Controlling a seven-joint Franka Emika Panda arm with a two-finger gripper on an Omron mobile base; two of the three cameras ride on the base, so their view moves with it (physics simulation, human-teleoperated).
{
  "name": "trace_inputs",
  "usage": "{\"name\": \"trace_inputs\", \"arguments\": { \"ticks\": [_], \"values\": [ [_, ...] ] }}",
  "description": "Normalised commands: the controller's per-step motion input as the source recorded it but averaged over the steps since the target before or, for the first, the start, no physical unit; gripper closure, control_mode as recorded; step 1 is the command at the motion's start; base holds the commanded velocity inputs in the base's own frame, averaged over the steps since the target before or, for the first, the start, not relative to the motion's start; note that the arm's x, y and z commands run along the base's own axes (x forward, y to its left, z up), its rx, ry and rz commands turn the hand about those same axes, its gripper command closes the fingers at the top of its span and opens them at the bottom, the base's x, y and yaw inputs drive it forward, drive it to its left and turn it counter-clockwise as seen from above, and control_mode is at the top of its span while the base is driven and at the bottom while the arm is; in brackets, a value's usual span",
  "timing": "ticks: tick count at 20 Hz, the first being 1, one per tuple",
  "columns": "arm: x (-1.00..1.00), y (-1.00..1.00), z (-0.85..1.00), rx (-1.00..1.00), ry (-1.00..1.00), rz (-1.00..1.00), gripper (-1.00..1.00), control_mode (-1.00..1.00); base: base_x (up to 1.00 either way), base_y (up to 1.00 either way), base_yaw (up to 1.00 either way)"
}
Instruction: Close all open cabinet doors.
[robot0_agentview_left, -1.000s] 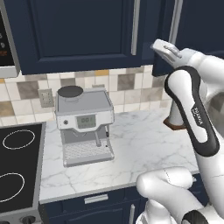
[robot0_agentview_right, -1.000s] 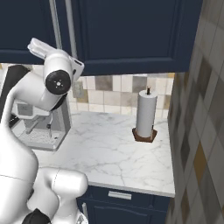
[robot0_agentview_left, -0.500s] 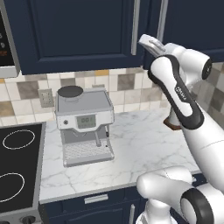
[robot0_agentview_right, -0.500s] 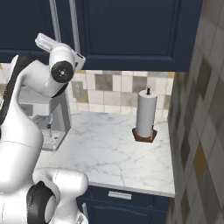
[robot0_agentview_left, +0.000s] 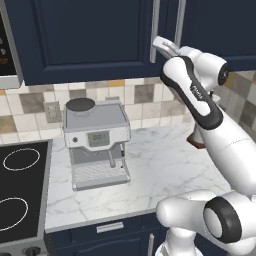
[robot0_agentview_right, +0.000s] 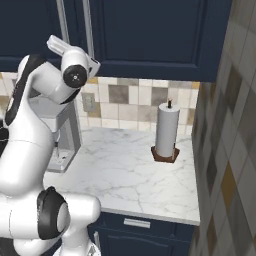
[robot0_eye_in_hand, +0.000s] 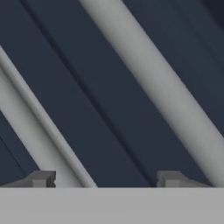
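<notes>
Two dark navy cabinet doors hang above the counter, the left door (robot0_agentview_left: 85, 40) and the right door (robot0_agentview_left: 215, 25). Their slim silver handles (robot0_agentview_left: 155, 30) (robot0_agentview_left: 179, 22) stand side by side at the seam, also seen as handles (robot0_agentview_right: 62, 20) (robot0_agentview_right: 87, 22). Both doors look about flush with the cabinet front. My gripper (robot0_agentview_left: 160, 44) (robot0_agentview_right: 55, 44) is raised against the lower ends of the handles. From the hand, my gripper (robot0_eye_in_hand: 106, 179) is open, very close to the navy panel, with a thin handle (robot0_eye_in_hand: 39, 127) and a thick handle (robot0_eye_in_hand: 162, 87) running diagonally across.
A silver coffee machine (robot0_agentview_left: 96, 142) stands on the marble counter (robot0_agentview_left: 160, 170) below the doors. A paper towel roll (robot0_agentview_right: 167, 131) sits near the tiled right wall (robot0_agentview_right: 230, 140). A black stovetop (robot0_agentview_left: 20, 190) lies at the left.
My arm has swung left, carrying the gripper from in front of the right door to the seam. The right door's handle edge has moved left, closer to the left handle.
</notes>
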Motion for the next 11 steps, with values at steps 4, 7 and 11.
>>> {"name": "trace_inputs", "arguments": {
  "ticks": [4, 7, 11],
  "values": [
    [0.67, 0.05, -0.23, 0.0, 0.04, 0.0, -1.0, -1.0, 0.0, 0.0, 0.0],
    [0.62, 0.05, -0.18, 0.0, 0.08, 0.0, -1.0, -1.0, 0.0, 0.0, 0.0],
    [0.51, 0.07, -0.12, 0.0, 0.07, 0.0, -1.0, -1.0, 0.0, 0.0, 0.0]
  ]
}}
